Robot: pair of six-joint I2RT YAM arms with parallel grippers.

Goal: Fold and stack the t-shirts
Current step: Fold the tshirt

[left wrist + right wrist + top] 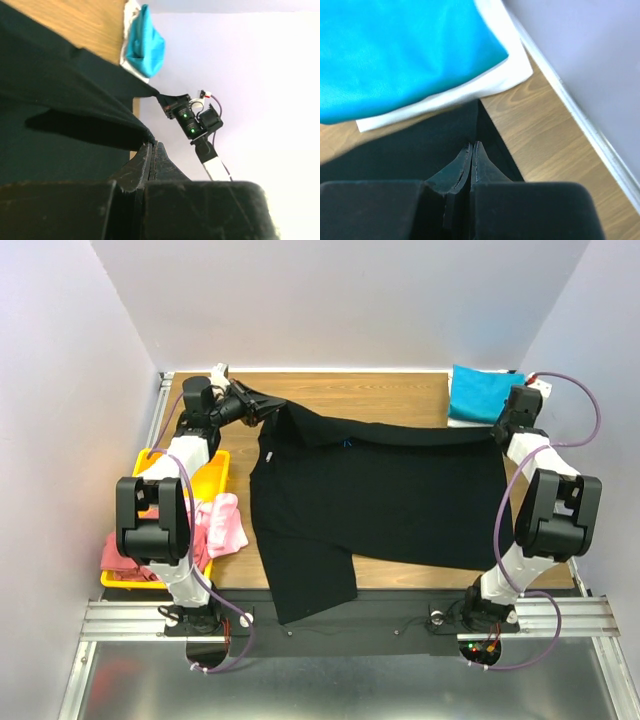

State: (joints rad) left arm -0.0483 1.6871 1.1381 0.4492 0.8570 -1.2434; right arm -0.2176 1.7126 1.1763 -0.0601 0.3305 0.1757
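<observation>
**Black tee strung between both claws at the far side**

Left arm stretched up the left side toward the far-left corner of the table [390,392]. Left gripper [258,408] clamped tight on one top corner of the black t-shirt [380,495]. Right arm bent up the right side, right gripper [503,432] pinched closed on the other end of the same top edge. Cloth hanging in a slack curve between the two; the rest draped flat over the wood, with the lower-left part lapping over the near edge.

Teal t-shirt [480,392] folded on the white t-shirt [458,421] in the far-right corner, just beside the right gripper. Yellow tray [215,472] at the left edge beside the left arm. Pink t-shirt [225,525] spilling over its rim onto the table, dusty red t-shirt [115,558] at its near end. Bare wood along the far edge and in a strip between tray and black shirt. Walls close on three sides.

Left wrist view: fingers [145,162] pressed together with black fabric at their tips, and the right gripper [167,100] across at the far end of the slack edge, green lights behind it. Right wrist view: closed fingers [462,167] over black cloth, white hem clearly showing under the teal — only a sliver of it from the top.
</observation>
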